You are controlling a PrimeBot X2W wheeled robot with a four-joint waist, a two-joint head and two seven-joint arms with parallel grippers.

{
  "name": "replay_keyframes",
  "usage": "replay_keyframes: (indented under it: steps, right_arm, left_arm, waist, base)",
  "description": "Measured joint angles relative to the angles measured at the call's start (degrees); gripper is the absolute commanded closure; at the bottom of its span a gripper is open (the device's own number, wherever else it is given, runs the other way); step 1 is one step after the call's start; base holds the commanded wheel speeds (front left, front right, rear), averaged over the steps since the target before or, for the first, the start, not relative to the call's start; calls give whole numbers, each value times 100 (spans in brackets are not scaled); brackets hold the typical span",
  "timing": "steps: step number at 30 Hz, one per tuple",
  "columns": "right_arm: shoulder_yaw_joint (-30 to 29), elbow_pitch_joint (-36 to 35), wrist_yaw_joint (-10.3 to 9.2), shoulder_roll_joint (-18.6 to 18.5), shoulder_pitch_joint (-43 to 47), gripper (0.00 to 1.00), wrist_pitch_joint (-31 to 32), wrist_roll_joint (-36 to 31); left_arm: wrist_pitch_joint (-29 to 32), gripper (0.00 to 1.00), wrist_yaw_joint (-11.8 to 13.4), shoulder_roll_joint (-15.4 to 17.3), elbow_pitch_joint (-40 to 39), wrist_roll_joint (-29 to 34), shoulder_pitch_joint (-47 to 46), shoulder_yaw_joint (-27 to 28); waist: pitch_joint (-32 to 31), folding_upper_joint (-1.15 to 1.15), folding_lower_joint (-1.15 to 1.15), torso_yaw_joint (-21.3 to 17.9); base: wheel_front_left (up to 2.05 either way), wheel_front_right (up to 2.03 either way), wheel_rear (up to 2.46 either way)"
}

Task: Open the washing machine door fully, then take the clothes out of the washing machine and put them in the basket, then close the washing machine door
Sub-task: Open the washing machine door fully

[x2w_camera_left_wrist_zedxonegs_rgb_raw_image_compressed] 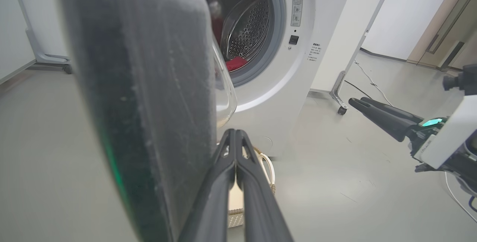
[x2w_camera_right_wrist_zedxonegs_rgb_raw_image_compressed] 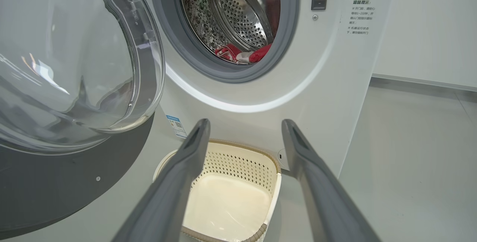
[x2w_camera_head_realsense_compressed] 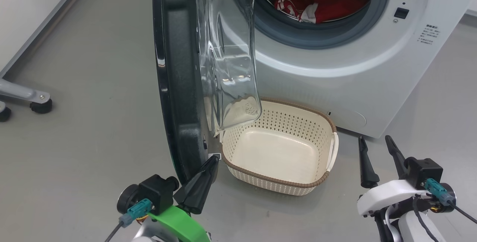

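washing machine door [x2w_camera_head_realsense_compressed: 179, 85] hanging open, perhaps not fully | clothes [x2w_camera_head_realsense_compressed: 324, 5] lying inside washing machine [x2w_camera_head_realsense_compressed: 354, 78], basket [x2w_camera_head_realsense_compressed: 294, 121] sitting empty before it | left gripper [x2w_camera_head_realsense_compressed: 212, 164] holding fingers pressed together beside door | right gripper [x2w_camera_head_realsense_compressed: 374, 139] holding fingers spread

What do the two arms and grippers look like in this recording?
The left gripper sits on a bright green bracket, the right gripper on a glossy white shell. Each has two long, dark, tapering jaws, a black wrist block and a teal connector with a trailing cable.

Clothes [x2w_camera_head_realsense_compressed: 331, 5] lie in the washing machine [x2w_camera_head_realsense_compressed: 372, 78], its door [x2w_camera_head_realsense_compressed: 179, 85] open beside the basket [x2w_camera_head_realsense_compressed: 290, 121].
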Motion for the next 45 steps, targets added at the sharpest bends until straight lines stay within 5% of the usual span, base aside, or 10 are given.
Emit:
replay_keyframes:
  steps: [24,45]
  right_arm:
    - [-26,11,0,10,-4,0,0,-9]
    - [-35,38,5,13,-126,0,0,-196]
  left_arm:
    - [-364,100,511,180,430,-302,-91,1148]
    - [-706,100,703,380,1502,-666,-810,2084]
  waist:
    - [69,0,0,61]
    - [256,0,0,-54]
  base:
    - [0,0,0]
    - [0,0,0]
